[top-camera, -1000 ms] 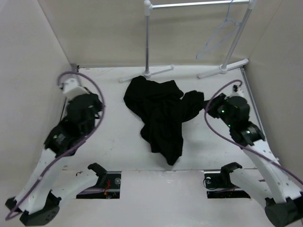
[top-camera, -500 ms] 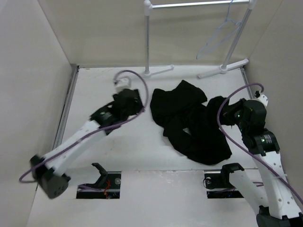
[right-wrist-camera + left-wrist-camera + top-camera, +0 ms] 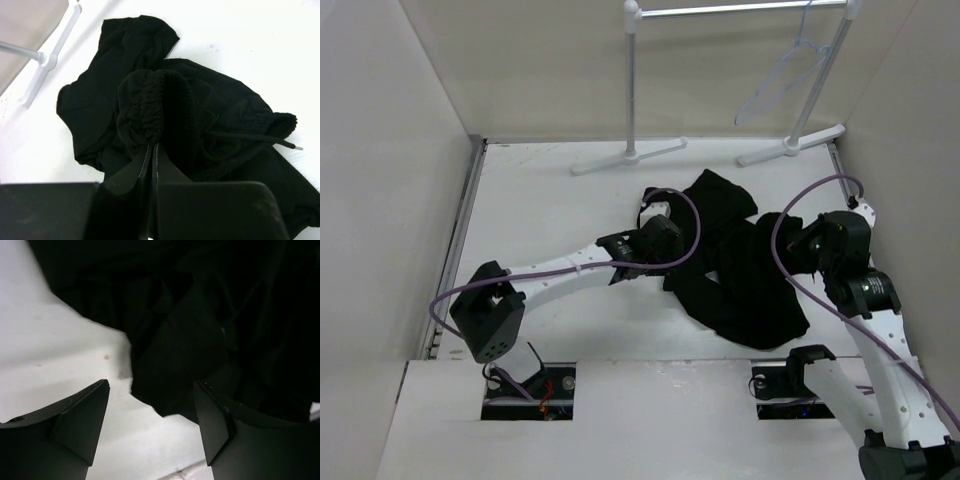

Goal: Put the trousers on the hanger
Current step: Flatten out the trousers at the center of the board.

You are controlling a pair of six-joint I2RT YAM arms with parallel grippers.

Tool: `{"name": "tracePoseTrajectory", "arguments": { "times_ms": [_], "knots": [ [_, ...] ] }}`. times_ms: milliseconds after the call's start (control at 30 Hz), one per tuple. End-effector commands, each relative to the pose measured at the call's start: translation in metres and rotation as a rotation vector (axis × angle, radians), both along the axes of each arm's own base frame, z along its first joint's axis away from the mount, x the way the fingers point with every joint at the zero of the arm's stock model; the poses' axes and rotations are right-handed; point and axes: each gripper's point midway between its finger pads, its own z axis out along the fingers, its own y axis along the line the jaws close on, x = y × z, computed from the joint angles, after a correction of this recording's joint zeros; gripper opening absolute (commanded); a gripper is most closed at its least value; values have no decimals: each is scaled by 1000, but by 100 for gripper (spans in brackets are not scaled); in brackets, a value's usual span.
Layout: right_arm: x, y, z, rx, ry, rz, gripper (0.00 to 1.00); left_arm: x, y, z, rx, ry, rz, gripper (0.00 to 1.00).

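The white table is carrying the trousers, which are lying crumpled right of centre, and the garment rack at the far edge is holding the hanger — well apart from the fabric. The right gripper is pinching the gathered waistband, fingers pressed together. The left gripper is hovering at the trousers' left edge — fingers spread wide, a fold lying between them.

Overhead looks down; wrist views sit close — all share trousers.
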Motion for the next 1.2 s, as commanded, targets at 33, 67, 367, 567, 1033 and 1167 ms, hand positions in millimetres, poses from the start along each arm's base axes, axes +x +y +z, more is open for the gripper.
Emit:
{"name": "tracePoseTrajectory", "arguments": {
  "times_ms": [33,67,367,567,1033,1167],
  "knots": [
    [12,4,13,-1,-55,25,6,-24,-25,-7,-97,103,-18,66],
    [13,6,12,0,-53,31,6,-30,-28,-12,-98,122,-20,66],
    [11,19,9,22,-64,84,6,-20,-34,-37,-91,149,54,18],
    [9,19,14,24,-79,88,6,0,45,34,-132,-22,256,6],
    [14,17,206,175,-452,74,3,28,373,332,-185,-632,1039,6],
    [-1,17,215,171,-494,78,3,13,397,376,-151,-728,1147,6]
  ]
}}
